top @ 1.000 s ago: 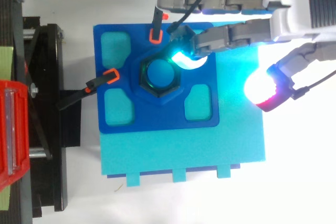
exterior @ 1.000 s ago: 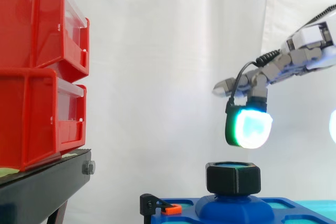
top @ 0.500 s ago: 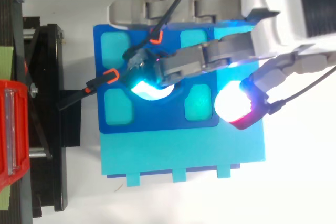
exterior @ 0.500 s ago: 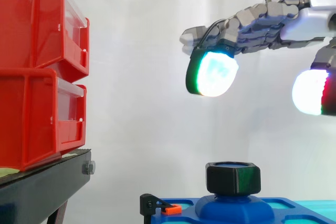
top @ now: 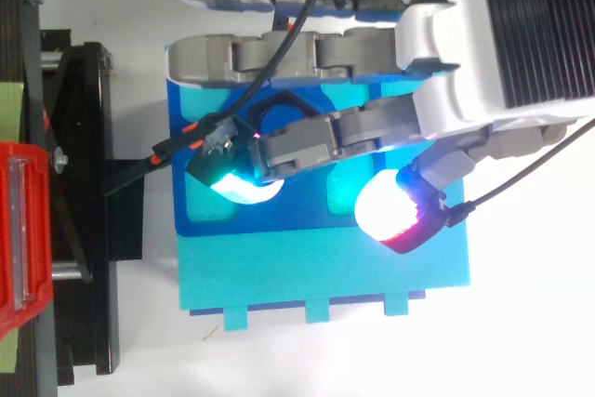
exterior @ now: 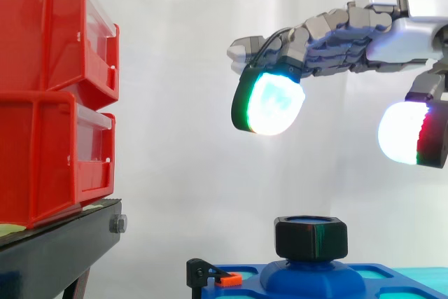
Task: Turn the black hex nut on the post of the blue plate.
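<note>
The black hex nut (exterior: 311, 237) sits on the post of the blue plate (exterior: 364, 281), low in the side view. My hand (exterior: 392, 29) hovers well above it, open, with fingers stretched leftward and glowing pads (exterior: 269, 103) pointing down. Nothing is held. From above, the hand (top: 493, 44) covers most of the nut (top: 279, 105), of which just a black edge peeks out between the fingers. The blue plate (top: 279, 220) rests on a cyan base (top: 325, 271).
Stacked red bins (exterior: 56, 96) stand on a black stand (exterior: 49, 257) at the left. Two orange-tipped black clamps (top: 191, 135) hold the plate's left and back edges. A white curtain hangs behind.
The hand rose from just over the nut to well above it and slid left across the plate. Its fingers stayed open. The nut stayed put.
</note>
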